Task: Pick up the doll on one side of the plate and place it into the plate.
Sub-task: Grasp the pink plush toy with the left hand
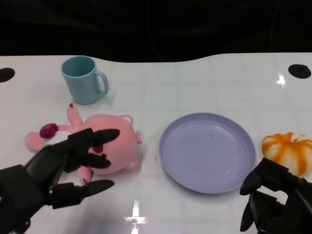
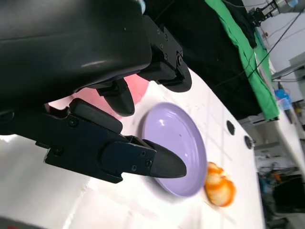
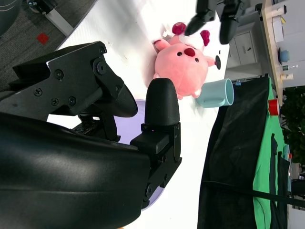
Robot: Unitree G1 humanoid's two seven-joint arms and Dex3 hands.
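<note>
A pink plush doll [image 1: 109,146] with dark red feet lies on the white table, left of the lilac plate [image 1: 207,151]. My left hand [image 1: 73,163] hovers over the doll's near left side with its fingers spread apart, holding nothing. The doll [image 3: 183,67] also shows in the right wrist view, with the left hand's fingertips [image 3: 200,16] just above it. In the left wrist view the doll [image 2: 133,90] peeks out pink behind the fingers, beside the plate [image 2: 178,143]. My right hand [image 1: 275,202] rests low at the plate's near right edge, fingers apart and empty.
A teal mug [image 1: 84,79] stands behind the doll at the back left. An orange and white striped plush [image 1: 288,151] lies right of the plate, just beyond my right hand. The table's far edge meets a black backdrop.
</note>
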